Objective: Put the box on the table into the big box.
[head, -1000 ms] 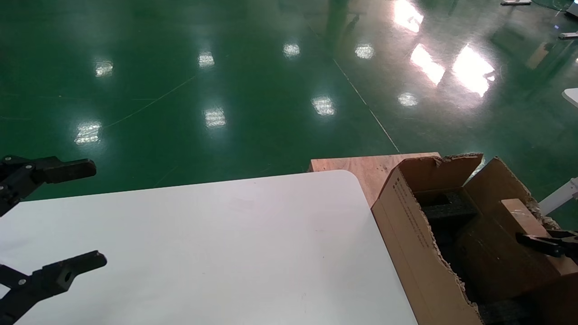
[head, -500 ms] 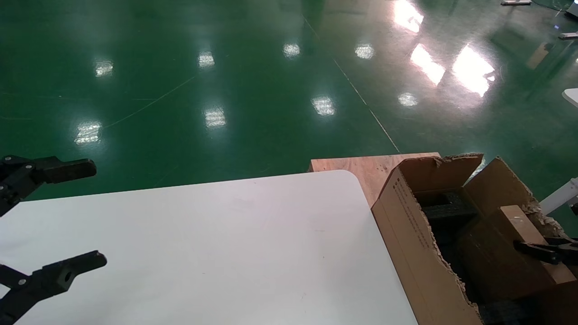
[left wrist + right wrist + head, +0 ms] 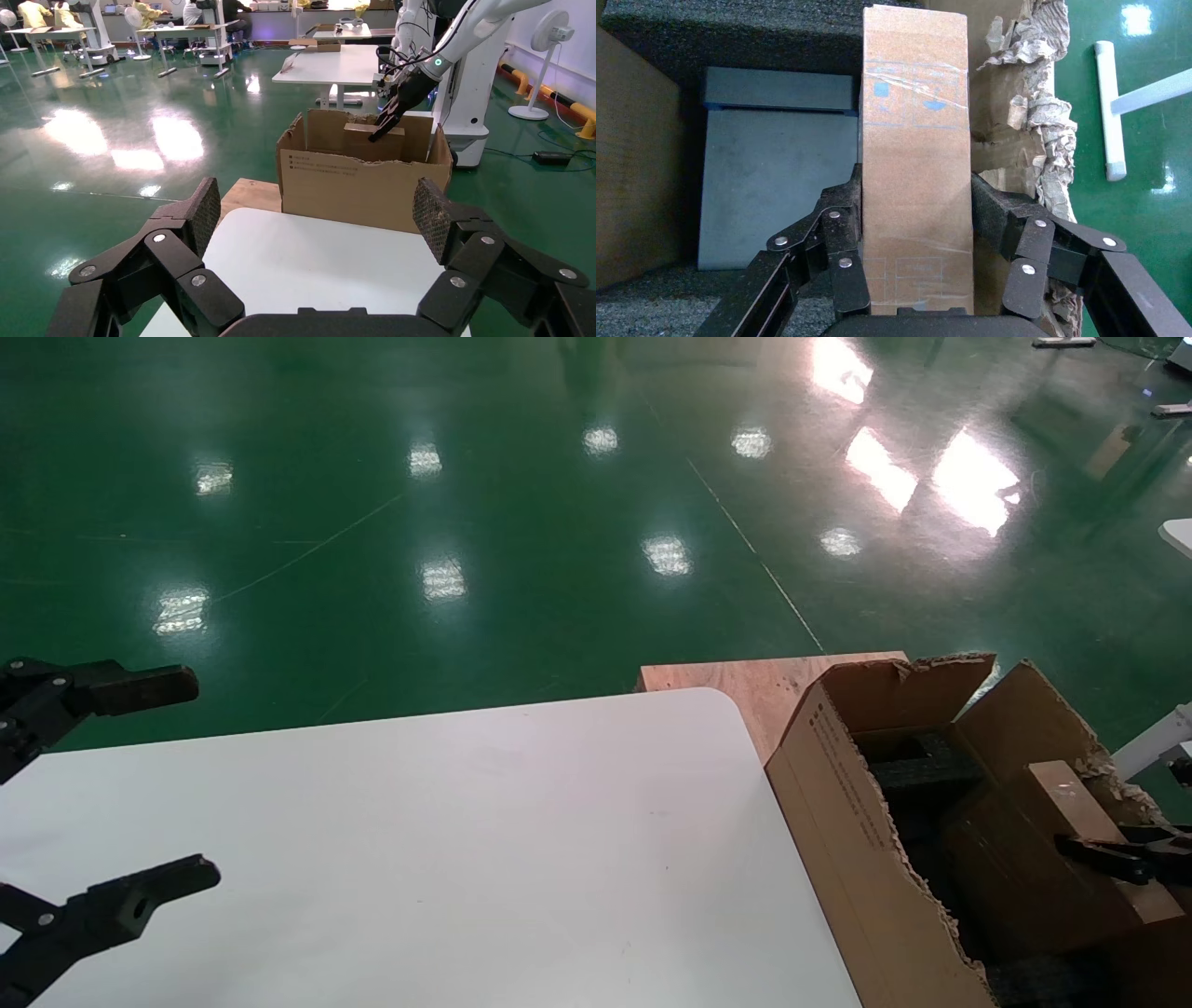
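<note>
From the head view, the right tool (image 3: 1113, 857) grips the box (image 3: 1071, 812) inside the open top of the big box (image 3: 838, 831), close to its far torn wall. Beside the tool, toward the robot's left, the white tabletop (image 3: 466, 850) lies bare, and the left tool (image 3: 140, 784) hangs over its left side, parked. A plywood board (image 3: 745, 677) shows beyond the tabletop's rounded corner.

In the left wrist view, the left tool (image 3: 316, 232) stands spread wide, holding nothing. Ahead of it the big box (image 3: 362, 189) sits past the tabletop (image 3: 316, 260), with the right tool (image 3: 383, 130) holding the box (image 3: 372, 140) partly lowered inside it.

In the right wrist view, the right tool (image 3: 916, 210) clamps the box (image 3: 916, 140) on its long sides. Just beside one finger runs the ragged edge (image 3: 1032, 105) of the carton; black foam (image 3: 772, 175) lies below. The likely trouble: lowering this near the wall could snag the box on the torn cardboard or leave it tilted across a foam step, and an early release would drop it crooked.
</note>
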Action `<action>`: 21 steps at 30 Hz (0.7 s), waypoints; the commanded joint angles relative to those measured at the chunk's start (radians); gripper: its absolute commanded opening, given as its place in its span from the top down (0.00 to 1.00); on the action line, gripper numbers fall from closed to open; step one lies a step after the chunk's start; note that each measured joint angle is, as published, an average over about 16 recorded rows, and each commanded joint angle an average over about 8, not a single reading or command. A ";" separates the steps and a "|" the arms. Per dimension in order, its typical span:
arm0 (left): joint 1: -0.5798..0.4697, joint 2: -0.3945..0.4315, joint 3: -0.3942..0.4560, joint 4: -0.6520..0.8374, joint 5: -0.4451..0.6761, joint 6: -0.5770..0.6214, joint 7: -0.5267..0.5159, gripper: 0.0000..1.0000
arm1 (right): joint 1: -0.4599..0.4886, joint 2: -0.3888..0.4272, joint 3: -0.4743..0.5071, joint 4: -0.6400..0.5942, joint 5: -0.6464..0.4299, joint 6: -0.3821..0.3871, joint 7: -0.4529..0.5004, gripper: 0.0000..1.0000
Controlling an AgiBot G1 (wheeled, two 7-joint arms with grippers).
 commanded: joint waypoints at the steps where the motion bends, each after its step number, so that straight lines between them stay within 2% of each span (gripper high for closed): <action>1: 0.000 0.000 0.000 0.000 0.000 0.000 0.000 0.00 | 0.000 0.000 0.000 0.000 0.000 0.000 -0.001 0.00; 17: 0.000 0.000 0.000 0.000 0.000 0.000 0.000 0.00 | 0.002 0.000 0.002 0.002 -0.003 0.001 0.002 0.00; 21: 0.000 0.000 0.000 0.000 0.000 0.000 0.000 0.00 | 0.025 -0.004 0.024 0.020 -0.008 0.006 -0.023 0.00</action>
